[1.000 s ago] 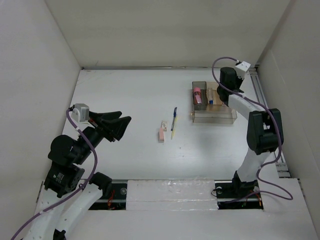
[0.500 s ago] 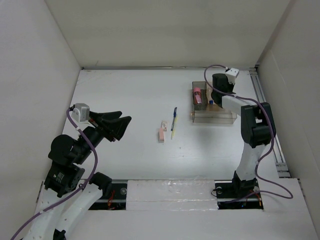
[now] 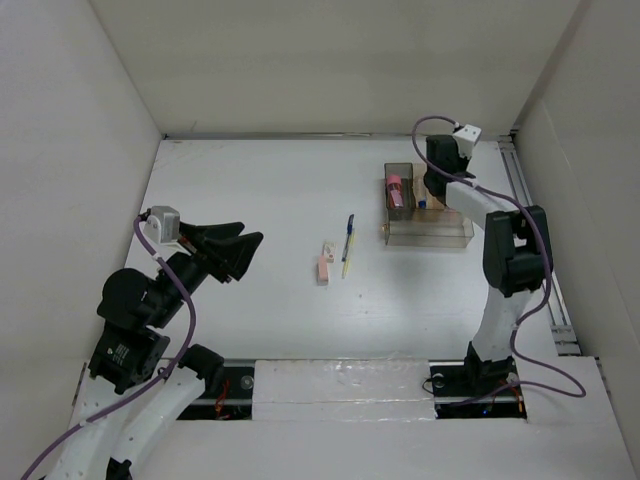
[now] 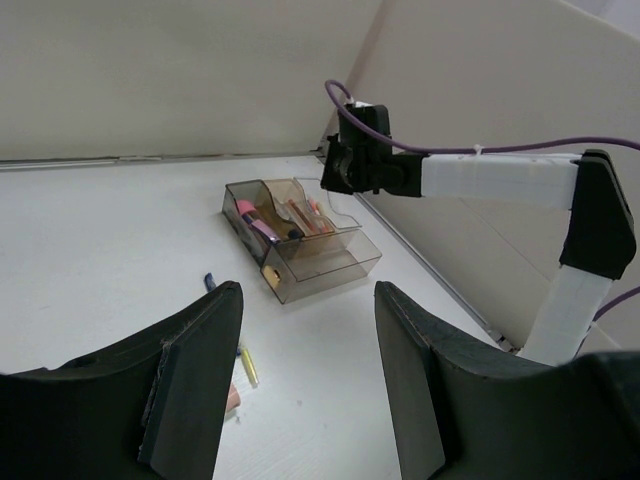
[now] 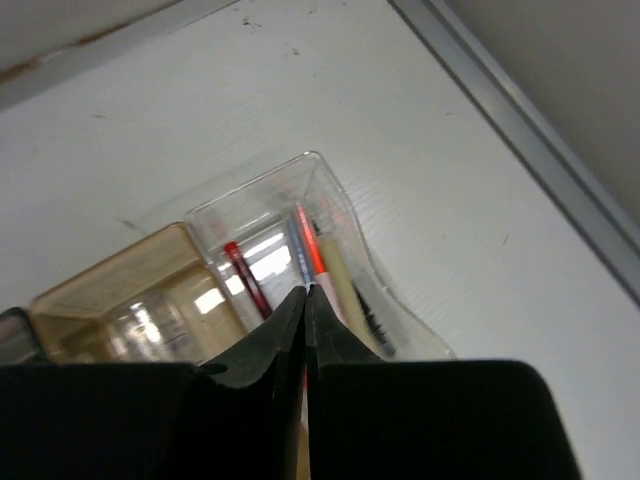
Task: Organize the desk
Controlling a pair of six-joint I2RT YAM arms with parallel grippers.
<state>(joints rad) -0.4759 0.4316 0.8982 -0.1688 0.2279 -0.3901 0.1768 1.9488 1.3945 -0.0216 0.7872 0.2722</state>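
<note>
The tabletop (image 3: 250,180) spreads beneath both arms; a loose pen (image 3: 348,240) lies mid-way across it, long axis near-to-far, roughly between the arms, left of the tray (image 3: 445,240); right end effector (image 5: 306,290) hovers over the tray, jaws all but together, seemingly empty; left end effector (image 4: 308,295) gapes, empty.

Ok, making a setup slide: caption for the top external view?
Right tool poised over the clear tray, left tool at the left of the desk; pen and pink block lie loose mid-desk.
</note>
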